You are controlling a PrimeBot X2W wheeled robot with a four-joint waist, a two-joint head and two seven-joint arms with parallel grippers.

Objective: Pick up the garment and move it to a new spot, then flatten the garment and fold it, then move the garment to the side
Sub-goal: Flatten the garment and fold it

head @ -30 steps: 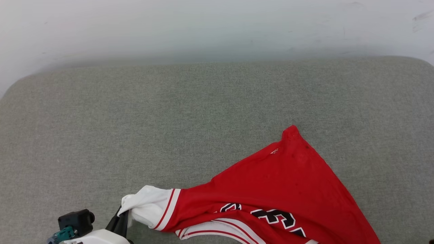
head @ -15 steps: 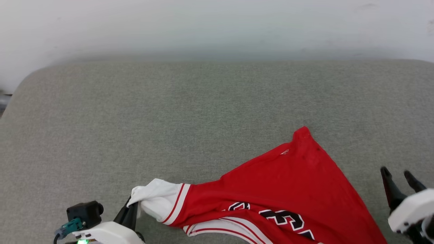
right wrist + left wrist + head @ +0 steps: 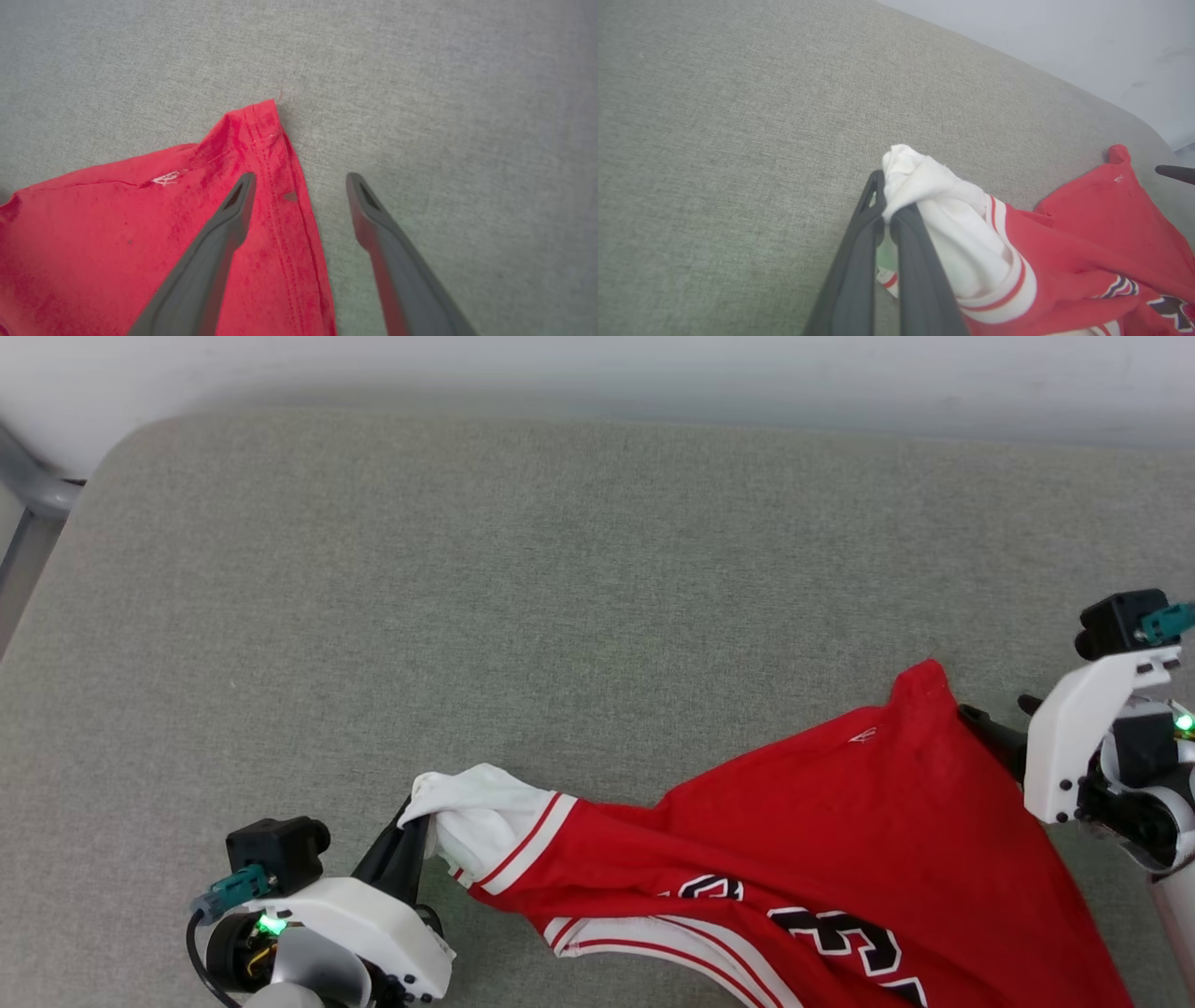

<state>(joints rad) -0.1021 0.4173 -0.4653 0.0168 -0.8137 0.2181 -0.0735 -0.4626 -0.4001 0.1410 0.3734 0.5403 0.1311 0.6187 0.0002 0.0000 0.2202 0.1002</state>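
Grey-green woven padded surface (image 3: 560, 569) is filling most of the head view, with one rounded corner showing toward 10 o'clock. A plain white wall (image 3: 653, 364) is running behind it at 12 o'clock, and a grey metal bar (image 3: 28, 485) is standing off the surface's edge at 10 o'clock. The garment (image 3: 840, 840) is lying on the surface at about 5 o'clock, bunched and stretched out, not flat, and running off the bottom edge of the view. Its white sleeve (image 3: 476, 812) is pointing toward 9 o'clock, its red hem corner (image 3: 924, 677) is peaking toward 2 o'clock, and part of the black lettering (image 3: 840, 933) is showing at 5 o'clock. The left gripper (image 3: 415, 821) is sitting at 7 o'clock, jaws clamped tight on the sleeve end; in the left wrist view the white cloth is bulging out over the pinched fingertips (image 3: 877, 186). The right gripper (image 3: 997, 707) is sitting at 3 o'clock, jaws spread wide and holding nothing. In the right wrist view one finger is lying over the red cloth just below the hem corner, the other is over bare surface, and the stitched edge is running between them. Cannot tell if the fingers are touching the cloth.
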